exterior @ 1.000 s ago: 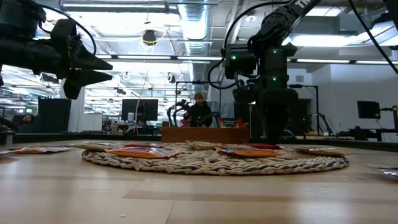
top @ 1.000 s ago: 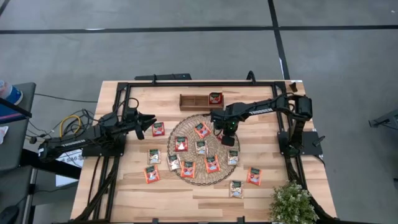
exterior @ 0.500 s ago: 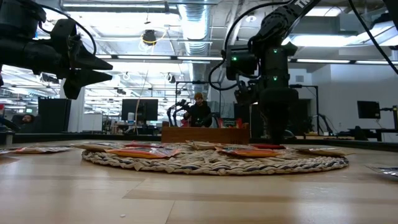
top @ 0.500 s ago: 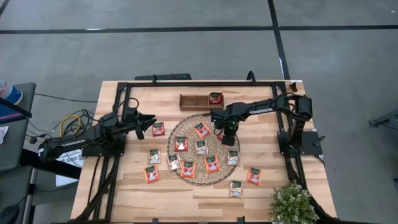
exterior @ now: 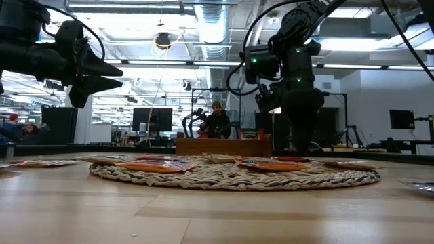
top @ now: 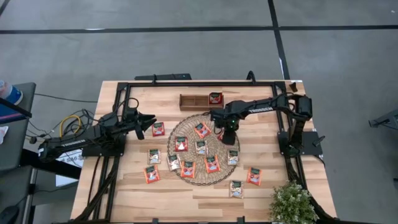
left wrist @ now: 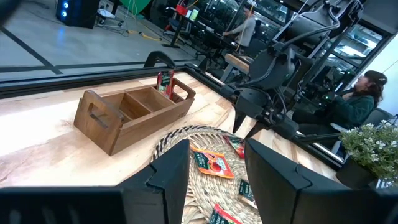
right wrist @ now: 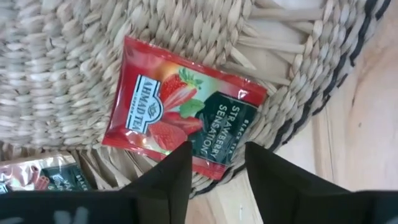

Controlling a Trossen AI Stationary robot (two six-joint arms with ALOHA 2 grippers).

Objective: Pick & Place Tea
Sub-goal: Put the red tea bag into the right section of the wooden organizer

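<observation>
Several tea sachets lie flat on the round woven mat [top: 202, 148] and on the table around it. One red sachet [top: 215, 98] stands in the wooden tray [top: 194, 100] at the far side. My right gripper [right wrist: 217, 171] points down over the mat's far right rim, open. Its fingers straddle one edge of a red strawberry sachet [right wrist: 180, 121] that lies flat on the weave. My left gripper [top: 149, 122] waits level and open above the table, left of the mat, with nothing between its fingers [left wrist: 171, 177]. My right gripper comes from above, pointing down, its open fingers [right wrist: 168, 180] at the edge of the red sachet [right wrist: 205, 163] nearest the mat's rim. The sachet lies flat on the mat. I cannot tell whether the fingertips touch it.
Loose sachets lie on the table near the mat's left [top: 158, 129] and near right [top: 254, 176]. A potted plant [top: 292, 202] stands at the near right corner. Black frame rails run along the table's sides. A person [exterior: 217, 120] sits in the room beyond.
My right hand has tipped a little at the wrist while staying over the mat's far right rim. The sachets, mat and tray lie as before.
</observation>
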